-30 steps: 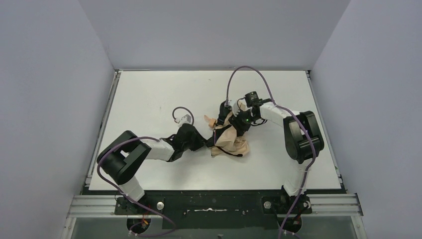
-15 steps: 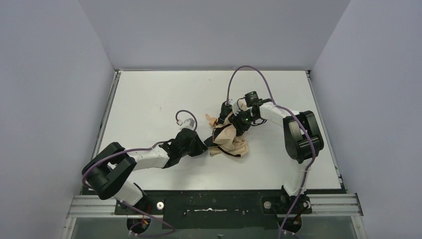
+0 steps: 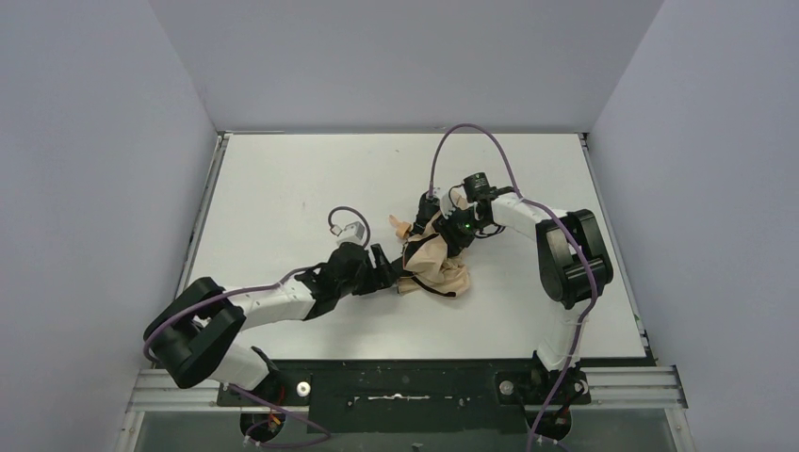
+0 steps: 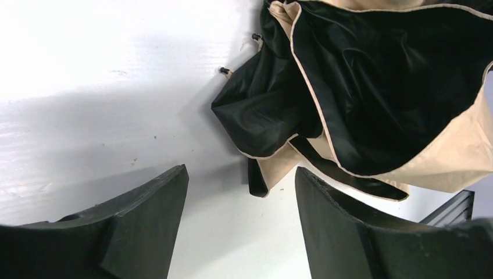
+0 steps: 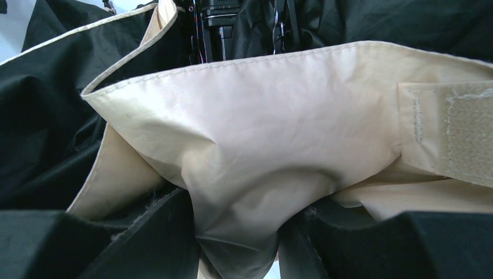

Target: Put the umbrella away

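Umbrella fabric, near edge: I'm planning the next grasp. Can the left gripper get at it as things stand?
Probably yes. The left gripper is open and faces the umbrella, with only table between them. The right gripper pinches fabric elsewhere.

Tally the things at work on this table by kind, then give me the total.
umbrella: 1
end effector: 2 (left end effector, right end effector)
Total: 3
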Motion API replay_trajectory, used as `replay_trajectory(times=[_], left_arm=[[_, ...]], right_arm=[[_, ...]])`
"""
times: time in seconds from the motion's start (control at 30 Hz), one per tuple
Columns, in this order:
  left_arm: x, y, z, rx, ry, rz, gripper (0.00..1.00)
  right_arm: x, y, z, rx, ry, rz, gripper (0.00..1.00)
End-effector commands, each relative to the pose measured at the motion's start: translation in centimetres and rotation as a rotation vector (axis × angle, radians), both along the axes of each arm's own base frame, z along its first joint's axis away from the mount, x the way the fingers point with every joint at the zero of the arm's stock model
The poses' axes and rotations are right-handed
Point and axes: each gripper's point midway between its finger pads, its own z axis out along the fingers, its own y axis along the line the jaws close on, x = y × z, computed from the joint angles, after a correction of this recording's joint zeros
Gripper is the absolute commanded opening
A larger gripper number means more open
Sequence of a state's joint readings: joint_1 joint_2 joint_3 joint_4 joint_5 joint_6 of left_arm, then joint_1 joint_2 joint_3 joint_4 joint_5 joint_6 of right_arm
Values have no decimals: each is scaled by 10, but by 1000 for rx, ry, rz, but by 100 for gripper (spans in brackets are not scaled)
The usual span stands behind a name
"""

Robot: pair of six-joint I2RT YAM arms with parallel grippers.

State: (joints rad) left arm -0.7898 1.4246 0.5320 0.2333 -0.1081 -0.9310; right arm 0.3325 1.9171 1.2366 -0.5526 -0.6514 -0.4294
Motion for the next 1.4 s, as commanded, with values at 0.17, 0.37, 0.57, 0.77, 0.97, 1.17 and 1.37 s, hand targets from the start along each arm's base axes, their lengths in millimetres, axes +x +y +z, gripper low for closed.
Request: replay_trajectory(times=[0.17,0.37,0.57,0.77,0.97,1.17,1.37], left_arm=[[35,-23,6,-44,-62,-14,66],[42,-33,-2,-49,-58,-27,60],[39,-30,-6,-37,-49,-33,37],[39,-28,-3,3,-58,-56,5],[48,-37,22,23,-118,-104,0],[38,-50,64,5,-178,-190,0],[-6,-63,75,3,-173,-285,0]], right_arm=[[4,-33,-34,-178,4,-51,8],[2,-33,-35,-181,8,-47,8],[4,-33,-35,-182,9,-46,8],[2,-32,-39,-183,21,-53,8],[3,-30,-41,-174,37,-93,6],[6,-32,-44,-190,44,-136,6],[9,-36,-45,-207,36,-156,6]])
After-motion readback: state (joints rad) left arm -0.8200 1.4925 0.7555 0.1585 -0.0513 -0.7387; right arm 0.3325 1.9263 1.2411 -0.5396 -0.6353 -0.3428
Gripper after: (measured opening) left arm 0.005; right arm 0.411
